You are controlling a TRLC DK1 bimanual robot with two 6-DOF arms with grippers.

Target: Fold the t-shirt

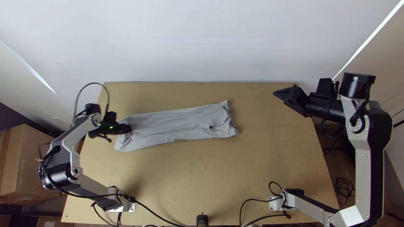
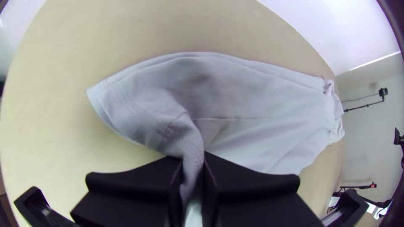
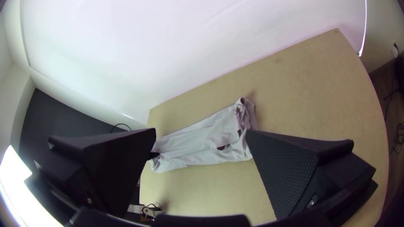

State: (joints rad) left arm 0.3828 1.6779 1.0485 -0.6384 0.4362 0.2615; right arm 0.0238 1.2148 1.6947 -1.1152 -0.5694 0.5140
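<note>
"Two silver-grey arms with black joints, left [image 1: 94,185] and right [image 1: 374,155], stand at our light wooden table [image 1: 210,176]. Where do we have the shirt?"

"We have the pale grey, soft cloth t-shirt [image 1: 176,124] lying across the far half, left of the middle, folded into a long, narrow strip with creases along it."

"And our left gripper [image 1: 127,128], with its wide flat black fingers [image 2: 139,185]?"

"We see it at the strip's left end, closed on the cloth. In the left wrist view, a bunched fold runs down between the fingers, and a stitched hem curves away from it to a loose corner lying on the wood."

"What about the strip's other end?"

"It's rumpled and gathered there, we'd say, with a small dark gap in the cloth just beside it."

"Then our right gripper [image 1: 279,93], the other one with flat black fingers [image 3: 290,168]?"

"We have that one raised near the table's far right corner, well apart from the shirt. It's open: the right wrist view shows its fingers wide apart, their inner faces textured."

"And off to our left?"

"A brown cardboard box [image 1: 29,159], beside the table."
</note>
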